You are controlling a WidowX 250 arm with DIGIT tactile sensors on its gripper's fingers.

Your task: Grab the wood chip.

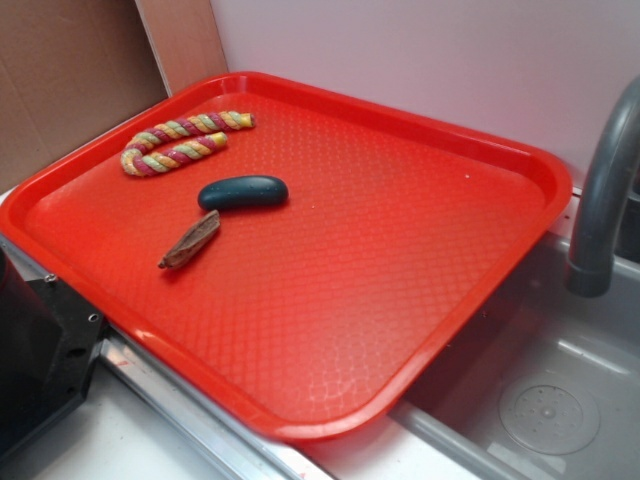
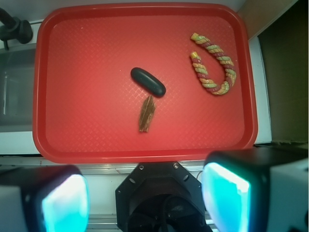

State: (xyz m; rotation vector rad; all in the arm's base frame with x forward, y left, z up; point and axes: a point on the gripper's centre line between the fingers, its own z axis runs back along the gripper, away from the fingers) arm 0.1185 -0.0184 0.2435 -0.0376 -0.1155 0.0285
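The wood chip (image 1: 191, 241) is a small brown rough sliver lying flat on the red tray (image 1: 400, 300), left of centre, just in front of a dark teal oval (image 1: 243, 192). In the wrist view the wood chip (image 2: 147, 113) lies below the oval (image 2: 148, 81), far beneath the camera. My gripper (image 2: 145, 200) is open and empty, high above the tray's near edge, with its two fingers (image 2: 227, 198) wide apart at the frame bottom. The gripper does not show in the exterior view.
A multicoloured twisted rope (image 1: 185, 140) lies bent in a U at the tray's far left; it also shows in the wrist view (image 2: 215, 70). A grey faucet (image 1: 605, 190) and sink (image 1: 550, 400) are at the right. The black robot base (image 2: 161, 195) sits below the tray's edge.
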